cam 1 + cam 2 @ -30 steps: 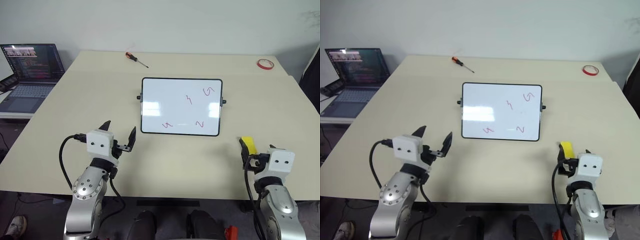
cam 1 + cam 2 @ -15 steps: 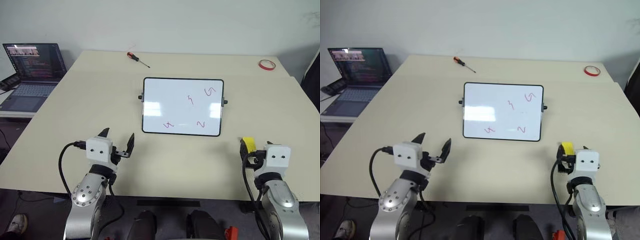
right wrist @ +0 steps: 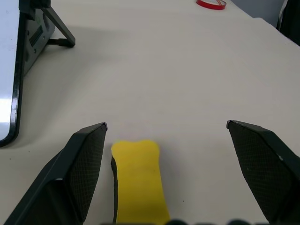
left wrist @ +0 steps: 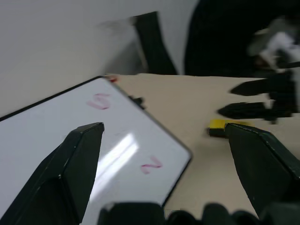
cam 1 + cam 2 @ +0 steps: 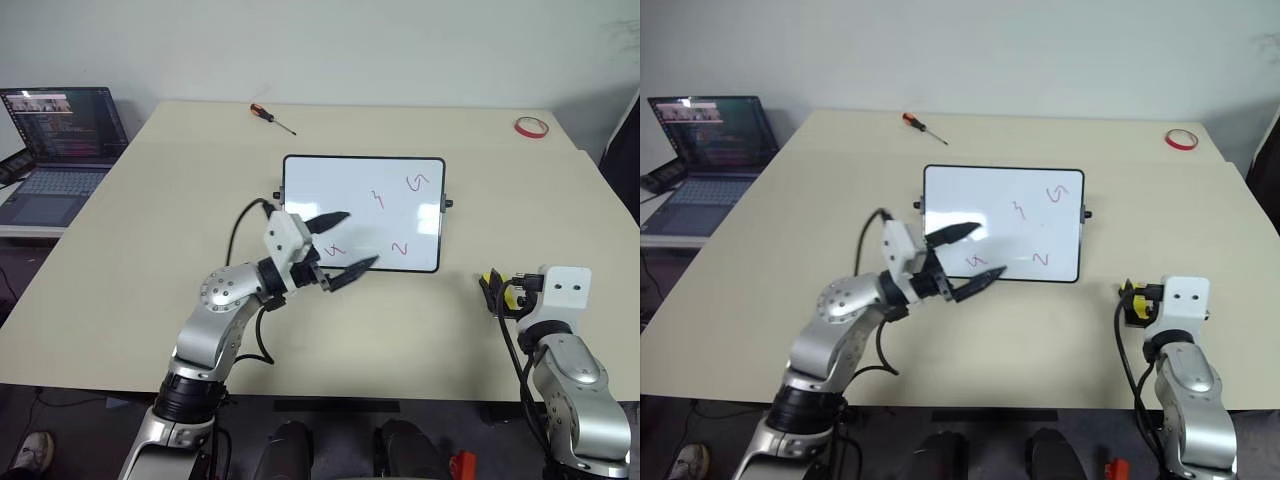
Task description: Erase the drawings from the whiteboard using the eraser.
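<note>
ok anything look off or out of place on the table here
Nothing looks spilled or damaged. The whiteboard sits propped on its stand, its four red drawings intact. The stray items are a screwdriver and a red tape ring lying near the table's far edge.

A glossy white rectangular whiteboard (image 5: 362, 212) with a thin black frame bears thin red marker squiggle drawings (image 5: 417, 182). A small yellow block eraser (image 3: 138, 180) lies on the pale beige counter (image 5: 150, 260). A red tape ring (image 5: 531, 127) and a red-and-black-handled screwdriver (image 5: 272, 117) lie there too. Both hands' fingers (image 3: 79, 168) are black.
</note>
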